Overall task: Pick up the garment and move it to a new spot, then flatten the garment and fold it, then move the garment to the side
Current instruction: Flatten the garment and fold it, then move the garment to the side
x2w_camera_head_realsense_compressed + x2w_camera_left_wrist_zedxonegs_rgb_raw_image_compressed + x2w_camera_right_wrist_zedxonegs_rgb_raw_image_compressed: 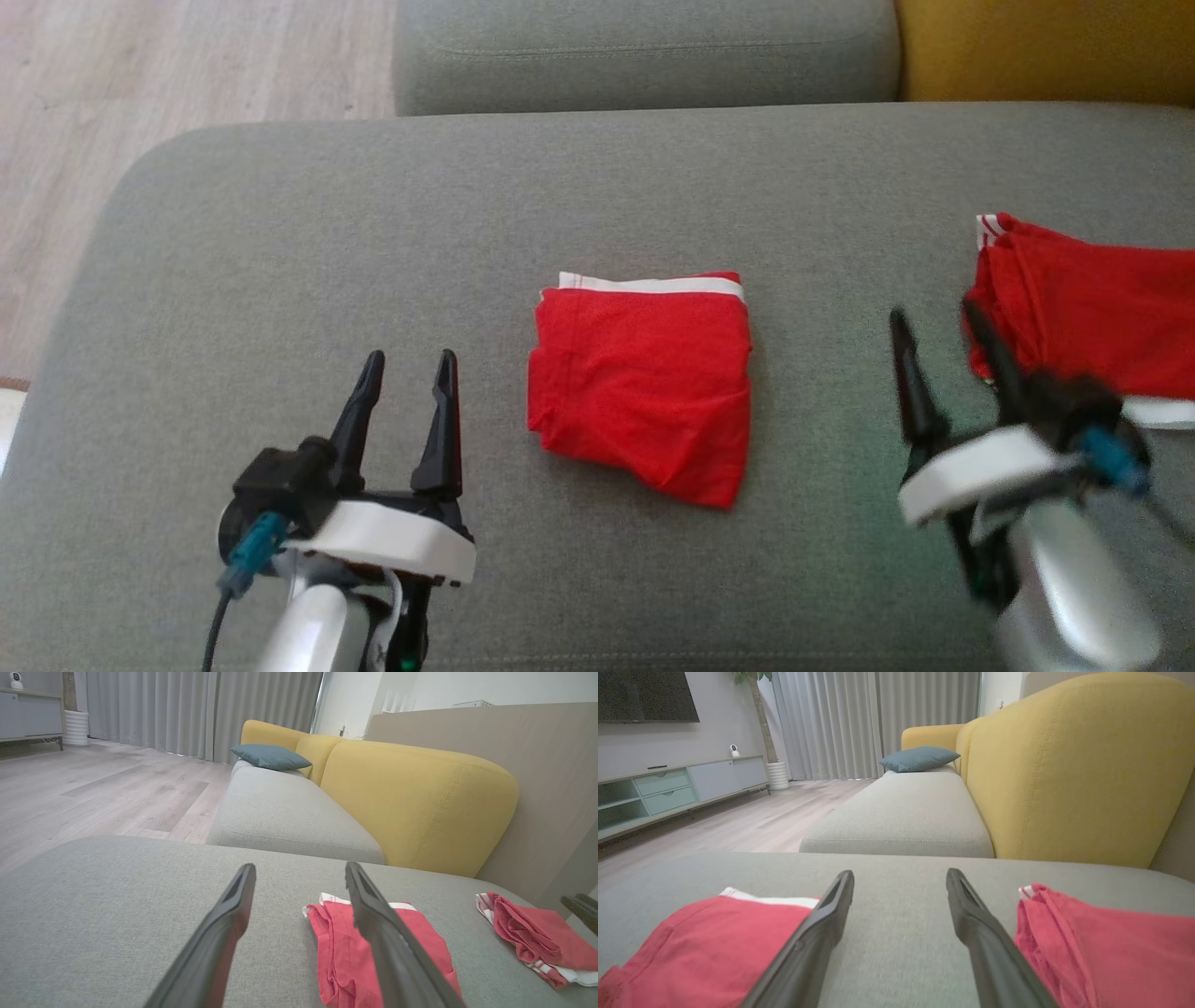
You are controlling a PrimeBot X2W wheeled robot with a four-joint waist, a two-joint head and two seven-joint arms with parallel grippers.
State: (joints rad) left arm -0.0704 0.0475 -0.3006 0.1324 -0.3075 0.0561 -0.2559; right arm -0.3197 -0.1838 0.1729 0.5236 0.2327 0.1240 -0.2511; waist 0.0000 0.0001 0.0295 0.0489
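A folded red garment [644, 387] with a white waistband lies in the middle of the grey seat cushion [280, 243]. It also shows in the left wrist view as the garment [336, 947] and in the right wrist view as the garment [710, 947]. My left gripper [408, 369] hovers open to its left, apart from it, nothing between the fingers. My right gripper [934, 317] stands open to its right, empty, blurred, between the folded garment and a second red piece of clothing [1083, 313].
The second red clothing [1101, 947] lies at the cushion's right side, close to my right gripper. A yellow backrest [1073, 765] rises behind. Another grey seat [289, 812] with a blue pillow [271, 756] extends beyond. Wooden floor [140, 84] lies past the left edge.
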